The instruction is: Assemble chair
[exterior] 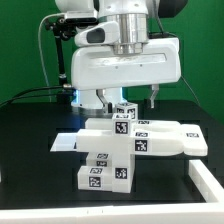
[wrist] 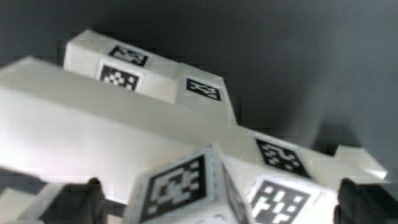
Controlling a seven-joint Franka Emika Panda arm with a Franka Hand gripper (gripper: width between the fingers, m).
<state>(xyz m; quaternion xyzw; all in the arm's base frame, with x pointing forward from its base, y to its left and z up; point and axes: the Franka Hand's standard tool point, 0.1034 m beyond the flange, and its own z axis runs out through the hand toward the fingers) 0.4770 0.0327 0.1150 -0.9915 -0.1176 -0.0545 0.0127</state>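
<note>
Black table point(exterior: 30, 150) under everything, green backdrop point(exterior: 20, 45) behind it, flat white sheet point(exterior: 64, 143) lying on the table at the exterior view's left, white raised edge point(exterior: 205, 185) near the right corner

A robotics lab: a white robot arm point(exterior: 118, 40) stands over a black table point(exterior: 30, 140) backed by a green screen point(exterior: 25, 45), with tag-marked white blocks point(exterior: 115, 150) laid out.
</note>
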